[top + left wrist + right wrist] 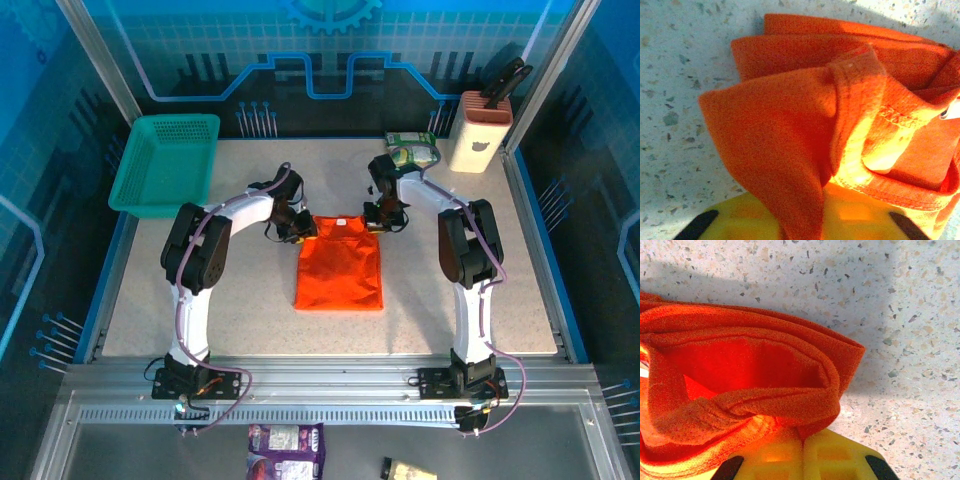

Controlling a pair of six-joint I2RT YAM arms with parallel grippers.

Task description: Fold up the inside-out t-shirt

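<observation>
The left gripper (805,220) and the right gripper (802,454) are each clenched on a far corner of the inside-out t-shirt (340,268). It lies mid-table, its long axis running near to far. The table (240,300) is pale and speckled, with blue walls (200,50) around it.

A robot lab test cell, seen from above. Two robot arms, one left (195,260) and one right (470,260), are bolted to a grooved aluminium rail (330,385) at the near edge of a speckled table (250,335). Blue panels (200,50) printed with circuit lines and a gear wall the table in, held by metal frame posts (95,55). Practice props sit at the back: a teal basket (165,160), a knife block (478,135) and a snack bag (412,150).
</observation>
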